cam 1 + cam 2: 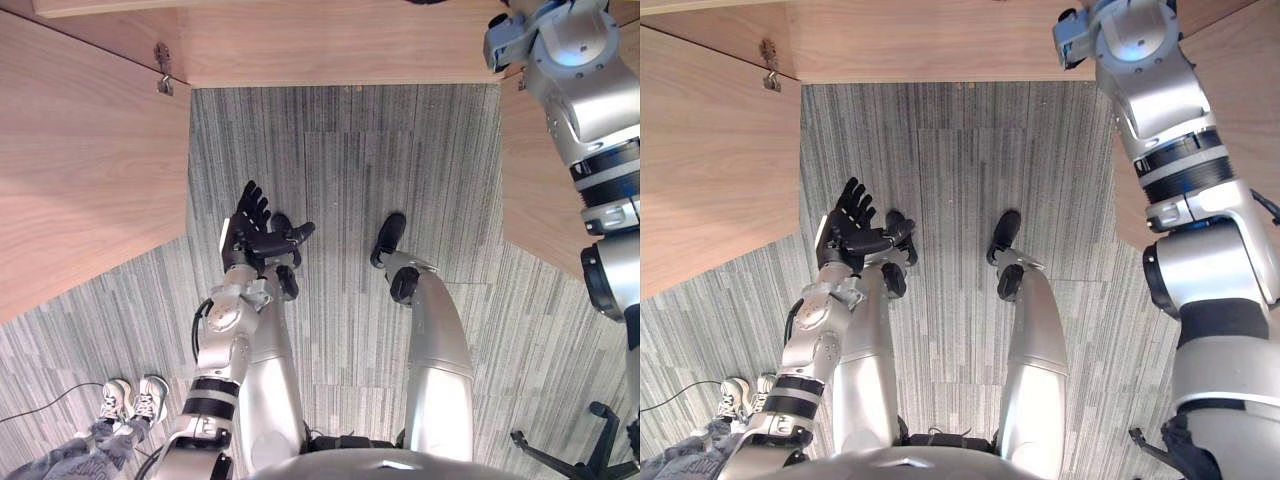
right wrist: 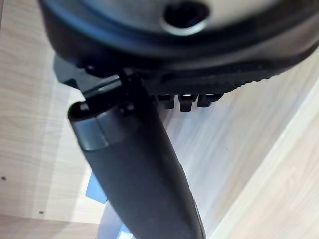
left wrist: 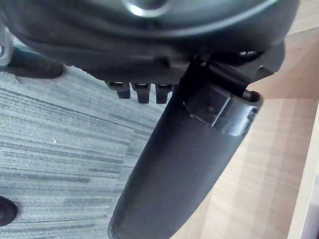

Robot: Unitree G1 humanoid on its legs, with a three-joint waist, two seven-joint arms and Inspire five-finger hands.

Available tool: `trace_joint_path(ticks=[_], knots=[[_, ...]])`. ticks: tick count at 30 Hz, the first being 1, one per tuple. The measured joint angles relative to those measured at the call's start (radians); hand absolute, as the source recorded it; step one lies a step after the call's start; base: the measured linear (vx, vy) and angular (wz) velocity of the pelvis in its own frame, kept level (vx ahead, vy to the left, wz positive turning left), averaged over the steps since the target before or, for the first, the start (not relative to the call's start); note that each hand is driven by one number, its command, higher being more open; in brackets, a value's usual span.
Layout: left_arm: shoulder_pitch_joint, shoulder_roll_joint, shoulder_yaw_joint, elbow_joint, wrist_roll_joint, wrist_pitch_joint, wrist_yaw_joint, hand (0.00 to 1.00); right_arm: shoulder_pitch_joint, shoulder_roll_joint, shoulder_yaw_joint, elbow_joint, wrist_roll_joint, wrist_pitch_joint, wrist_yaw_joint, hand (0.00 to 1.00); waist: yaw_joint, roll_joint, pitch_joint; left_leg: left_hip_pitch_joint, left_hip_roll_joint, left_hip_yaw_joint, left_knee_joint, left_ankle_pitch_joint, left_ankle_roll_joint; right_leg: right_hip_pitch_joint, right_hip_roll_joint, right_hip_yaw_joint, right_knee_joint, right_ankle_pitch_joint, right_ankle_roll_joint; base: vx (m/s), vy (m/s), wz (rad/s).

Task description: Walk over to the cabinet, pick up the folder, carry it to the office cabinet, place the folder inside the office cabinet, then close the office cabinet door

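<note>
Cabinet panels (image 1: 90,170): pale wood-grain facing, smooth, matt.
Hinge (image 1: 164,80): bare metal, dull sheen.
Floor (image 1: 340,170): grey carpet, finely ribbed, rough textile pile.
Left hand (image 1: 248,240): dark plastic, matt; thumb (image 3: 174,164) smooth with a faint sheen.
Person's shoes (image 1: 135,400): white uppers, material not discernible.
Person's trousers (image 1: 70,460): grey-blue cloth, creased.
Chair base (image 1: 590,450): black plastic, smooth.

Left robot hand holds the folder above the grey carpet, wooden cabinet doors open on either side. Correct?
Not quite: the left robot hand is open and holds nothing, as the left eye view shows. It is above the grey carpet, between the wooden cabinet doors.
</note>
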Motion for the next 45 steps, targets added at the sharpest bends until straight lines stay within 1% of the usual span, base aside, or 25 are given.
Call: trace_joint_path(ticks=[2, 4, 5, 9, 10, 12, 15, 16, 20, 22, 23, 25, 28, 30, 33, 35, 37, 41, 45], knots=[[-0.003, 0.0, 0.005, 0.006, 0.001, 0.0, -0.001, 1.0, 0.042, -0.024, 0.003, -0.051, -0.011, -0.004, 0.014, 1.0, -0.001, -0.004, -0.002, 0.0, 0.0, 0.001, 0.001, -0.001, 0.0, 0.0, 0.0, 0.002, 0.0, -0.002, 0.002, -0.01, 0.065, -0.04], [-0.003, 0.001, 0.022, 0.01, 0.011, 0.0, -0.001, 1.0, 0.085, -0.048, 0.014, -0.103, -0.038, -0.013, 0.029, 1.0, -0.003, -0.016, -0.003, 0.001, 0.0, 0.001, 0.0, -0.002, 0.0, 0.0, 0.0, 0.002, -0.001, -0.002, 0.004, -0.01, 0.06, 0.0], [-0.004, 0.002, 0.023, 0.01, 0.016, 0.0, -0.001, 1.0, 0.094, -0.056, 0.016, -0.116, -0.039, -0.015, 0.033, 1.0, -0.003, -0.018, -0.003, 0.0, -0.001, 0.001, 0.0, -0.002, 0.0, 0.0, 0.0, 0.002, -0.001, -0.002, 0.004, 0.0, 0.037, 0.0], [-0.004, 0.005, 0.025, 0.01, 0.038, 0.0, -0.001, 1.0, 0.156, -0.074, 0.022, -0.188, -0.072, -0.033, 0.044, 1.0, -0.003, -0.02, -0.003, 0.0, -0.001, 0.002, 0.0, -0.003, 0.0, 0.0, 0.0, 0.002, -0.002, -0.003, 0.004, 0.0, 0.05, 0.0], [-0.004, 0.005, 0.026, 0.01, 0.039, 0.0, -0.001, 1.0, 0.191, -0.079, 0.021, -0.231, -0.072, -0.039, 0.044, 1.0, -0.002, -0.02, -0.003, 0.0, -0.001, 0.002, 0.0, -0.004, 0.0, 0.0, 0.0, 0.002, -0.002, -0.003, 0.005, 0.0, 0.057, 0.0], [-0.003, 0.005, 0.027, 0.01, 0.039, 0.0, -0.001, 1.0, 0.218, -0.084, 0.021, -0.261, -0.069, -0.045, 0.058, 1.0, -0.002, -0.02, -0.003, 0.0, -0.001, 0.002, 0.001, -0.005, 0.0, 0.0, 0.0, 0.002, -0.002, -0.004, 0.006, 0.0, 0.039, -0.01], [-0.001, 0.003, 0.032, 0.009, 0.042, 0.0, -0.006, 1.0, 0.276, -0.107, 0.02, -0.31, -0.038, -0.069, 0.102, 1.0, -0.001, -0.022, -0.004, 0.003, -0.001, 0.006, 0.003, -0.013, -0.002, 0.0, -0.001, 0.006, -0.006, -0.011, 0.019, 0.0, 0.061, -0.03], [0.002, 0.0, 0.041, 0.009, 0.049, 0.0, -0.01, 1.0, 0.301, -0.107, 0.002, -0.322, -0.013, -0.071, 0.119, 1.0, 0.0, -0.029, -0.009, 0.006, -0.001, 0.011, 0.003, -0.016, -0.001, 0.0, -0.001, 0.01, -0.006, -0.012, 0.02, 0.01, 0.055, -0.03], [0.007, -0.008, 0.054, 0.008, 0.077, 0.0, -0.013, 1.0, 0.341, -0.108, -0.029, -0.329, 0.05, -0.077, 0.141, 1.0, 0.003, -0.036, -0.012, 0.017, 0.0, 0.014, 0.002, -0.021, 0.0, 0.01, -0.004, 0.013, -0.003, -0.012, 0.02, 0.03, 0.055, 0.0], [0.007, -0.022, 0.06, 0.007, 0.077, 0.0, -0.015, 1.0, 0.379, -0.104, -0.071, -0.345, 0.056, -0.077, 0.145, 1.0, 0.009, -0.036, -0.012, 0.022, -0.002, 0.016, 0.002, -0.026, 0.0, 0.015, -0.006, 0.013, -0.004, -0.014, 0.022, 0.04, 0.064, 0.02], [0.007, -0.031, 0.064, 0.007, 0.077, 0.0, -0.015, 1.0, 0.405, -0.091, -0.104, -0.356, 0.056, -0.079, 0.138, 0.0, 0.012, -0.036, -0.013, 0.022, -0.003, 0.016, 0.004, -0.029, 0.001, 0.016, -0.008, 0.013, -0.004, -0.015, 0.024, 0.04, 0.077, 0.01], [0.008, -0.035, 0.064, 0.008, 0.078, 0.0, -0.013, 1.0, 0.452, -0.043, -0.173, -0.374, 0.054, -0.079, 0.121, 0.0, 0.017, -0.036, -0.013, 0.022, -0.005, 0.017, 0.005, -0.031, 0.002, 0.016, -0.009, 0.014, -0.004, -0.016, 0.026, 0.03, 0.074, 0.01], [0.006, -0.061, 0.077, 0.009, 0.085, 0.0, -0.001, 1.0, 0.49, 0.094, -0.292, -0.396, 0.019, -0.08, 0.023, 0.0, 0.02, -0.036, -0.013, 0.024, -0.008, 0.021, 0.006, -0.033, 0.004, 0.016, -0.013, 0.018, -0.003, -0.017, 0.027, 0.03, 0.085, 0.01], [0.006, -0.081, 0.087, 0.011, 0.099, 0.0, 0.01, 1.0, 0.49, 0.14, -0.336, -0.411, -0.033, -0.081, -0.03, 0.0, 0.022, -0.035, -0.013, 0.026, -0.011, 0.023, 0.007, -0.034, 0.005, 0.016, -0.016, 0.02, -0.001, -0.017, 0.029, 0.02, 0.058, 0.02], [0.004, -0.103, 0.097, 0.023, 0.117, 0.0, 0.025, 1.0, 0.483, 0.18, -0.375, -0.455, -0.126, -0.082, -0.115, 0.0, 0.022, -0.035, -0.013, 0.026, -0.011, 0.025, 0.013, -0.038, 0.01, 0.016, -0.018, 0.023, 0.003, -0.019, 0.031, 0.01, 0.067, -0.01], [0.003, -0.108, 0.096, 0.03, 0.118, 0.0, 0.034, 1.0, 0.478, 0.187, -0.385, -0.468, -0.202, -0.082, -0.144, 0.0, 0.022, -0.035, -0.013, 0.026, -0.012, 0.027, 0.017, -0.042, 0.012, 0.015, -0.021, 0.025, 0.003, -0.021, 0.033, 0.0, 0.067, -0.01], [0.003, -0.109, 0.097, 0.034, 0.119, 0.0, 0.041, 1.0, 0.47, 0.217, -0.405, -0.476, -0.282, -0.082, -0.184, 0.0, 0.021, -0.035, -0.013, 0.024, -0.014, 0.027, 0.016, -0.043, 0.013, 0.012, -0.022, 0.027, 0.007, -0.021, 0.034, 0.0, 0.062, 0.01], [0.002, -0.108, 0.099, 0.034, 0.121, 0.0, 0.056, 1.0, 0.464, 0.256, -0.403, -0.475, -0.394, -0.081, -0.226, 0.0, 0.022, -0.034, -0.013, 0.012, -0.014, 0.021, 0.015, -0.042, 0.013, -0.001, -0.021, 0.027, 0.008, -0.021, 0.033, 0.02, 0.051, 0.0], [0.002, -0.108, 0.104, 0.034, 0.142, 0.0, 0.061, 1.0, 0.456, 0.282, -0.401, -0.454, -0.49, -0.06, -0.255, 0.0, 0.021, -0.034, -0.013, -0.006, -0.013, 0.016, 0.017, -0.04, 0.012, -0.017, -0.019, 0.026, 0.011, -0.021, 0.033, 0.02, 0.046, 0.0]])
